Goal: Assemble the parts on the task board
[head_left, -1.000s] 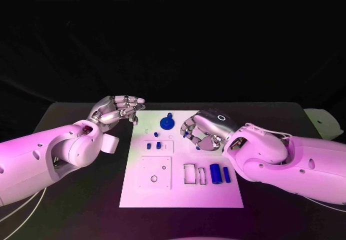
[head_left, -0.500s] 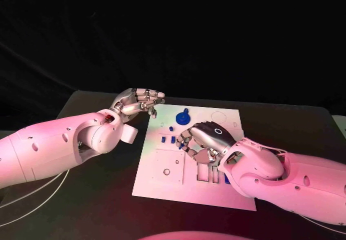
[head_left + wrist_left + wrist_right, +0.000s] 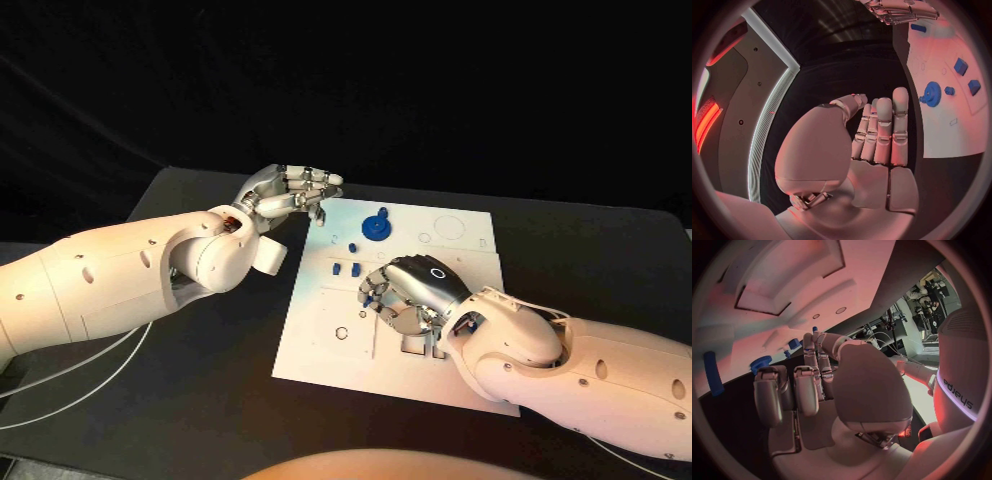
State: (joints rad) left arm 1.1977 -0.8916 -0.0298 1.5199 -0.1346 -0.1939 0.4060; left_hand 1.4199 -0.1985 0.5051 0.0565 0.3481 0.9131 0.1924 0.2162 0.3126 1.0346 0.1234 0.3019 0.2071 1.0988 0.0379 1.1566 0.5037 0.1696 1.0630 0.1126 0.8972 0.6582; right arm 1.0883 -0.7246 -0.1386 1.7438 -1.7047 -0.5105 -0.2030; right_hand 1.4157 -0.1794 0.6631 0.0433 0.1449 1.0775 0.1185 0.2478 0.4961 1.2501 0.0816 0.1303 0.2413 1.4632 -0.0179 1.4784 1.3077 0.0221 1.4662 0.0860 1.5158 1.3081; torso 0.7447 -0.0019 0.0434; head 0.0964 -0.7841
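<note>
The white task board [image 3: 325, 345] lies in the middle of the black table. A blue gear [image 3: 375, 226] stands near its far edge, with small blue parts [image 3: 346, 268] just nearer. My left hand [image 3: 289, 190] hovers at the board's far left corner, its fingers curled in on nothing. My right hand [image 3: 411, 297] hangs low over the board's middle, fingers curled downward; a small blue part shows between its fingertips. The left wrist view has the left hand [image 3: 873, 145], the gear [image 3: 931, 93] and blue blocks [image 3: 961, 65]. In the right wrist view a blue cylinder [image 3: 714, 372] lies apart from the right hand [image 3: 817, 385].
The black table [image 3: 173, 400] stretches around the board on all sides. My right forearm [image 3: 577, 365] covers the board's near right corner. Cables [image 3: 72, 370] hang below my left arm [image 3: 116, 275].
The whole picture has shifted, so the camera moved. Relative to the board, my right hand has come from right of centre to over its middle. The left hand stays by the far left corner.
</note>
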